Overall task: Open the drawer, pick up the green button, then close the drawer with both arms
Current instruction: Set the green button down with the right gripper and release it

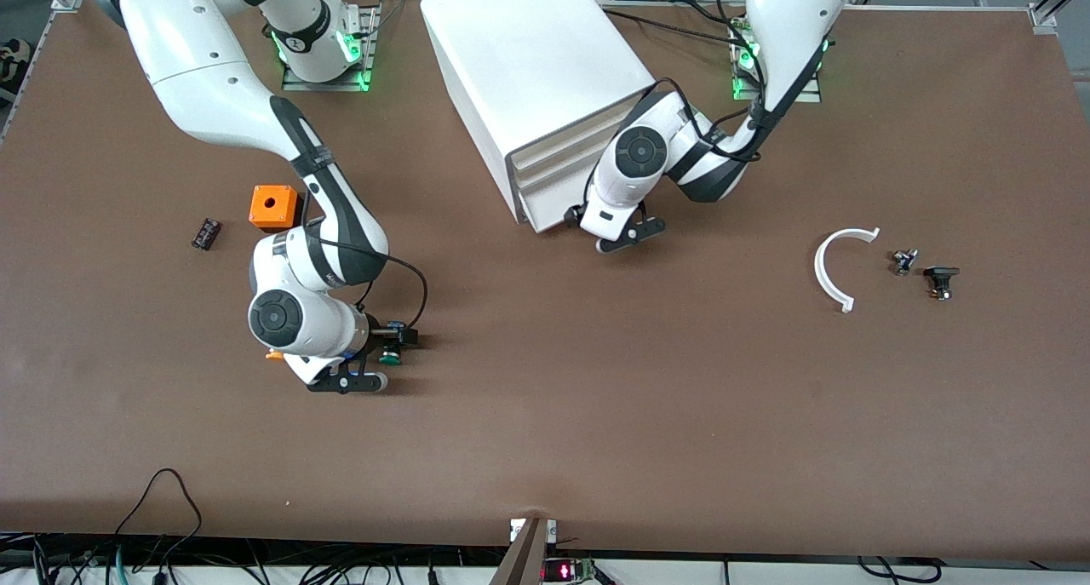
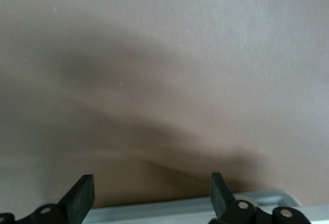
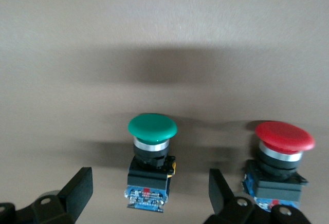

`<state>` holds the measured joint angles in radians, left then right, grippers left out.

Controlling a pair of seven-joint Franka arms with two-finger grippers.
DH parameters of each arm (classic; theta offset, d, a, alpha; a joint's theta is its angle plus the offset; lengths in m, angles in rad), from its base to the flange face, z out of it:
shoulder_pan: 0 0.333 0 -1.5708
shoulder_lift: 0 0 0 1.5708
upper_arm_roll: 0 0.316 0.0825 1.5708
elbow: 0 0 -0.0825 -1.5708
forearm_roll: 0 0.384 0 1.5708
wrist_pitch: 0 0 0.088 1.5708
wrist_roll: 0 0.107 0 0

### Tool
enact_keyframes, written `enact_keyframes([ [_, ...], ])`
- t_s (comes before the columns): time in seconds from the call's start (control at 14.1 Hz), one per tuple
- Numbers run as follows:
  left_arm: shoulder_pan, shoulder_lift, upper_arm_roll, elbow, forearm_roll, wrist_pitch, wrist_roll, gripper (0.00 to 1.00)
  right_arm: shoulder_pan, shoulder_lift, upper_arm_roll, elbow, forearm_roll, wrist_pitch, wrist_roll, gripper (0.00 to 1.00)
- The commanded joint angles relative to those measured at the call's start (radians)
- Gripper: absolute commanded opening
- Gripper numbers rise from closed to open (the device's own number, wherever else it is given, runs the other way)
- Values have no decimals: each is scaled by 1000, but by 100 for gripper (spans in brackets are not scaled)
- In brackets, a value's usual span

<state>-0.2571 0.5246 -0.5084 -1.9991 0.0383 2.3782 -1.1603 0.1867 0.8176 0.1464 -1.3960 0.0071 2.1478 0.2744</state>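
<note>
The small push button with round green cap lies on its side on the brown surface, between the parted fingers of the right gripper, untouched, toward the right arm's end. A red-capped push button lies just beside it, partly cut off. The left gripper hangs spread before the white drawer cabinet.

No text or label can be read.
</note>
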Motion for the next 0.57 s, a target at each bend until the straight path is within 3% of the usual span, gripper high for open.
enact_keyframes([
  [0.0, -2, -8, -36, -21, 28, -7, -32, 99, -36, -83, 12, -18, 13, -35, -40, 100],
  [0.5, -1, -8, -76, -29, 15, -57, -32, 99, -90, -291, -40, -28, 1, -209, -92, 100],
])
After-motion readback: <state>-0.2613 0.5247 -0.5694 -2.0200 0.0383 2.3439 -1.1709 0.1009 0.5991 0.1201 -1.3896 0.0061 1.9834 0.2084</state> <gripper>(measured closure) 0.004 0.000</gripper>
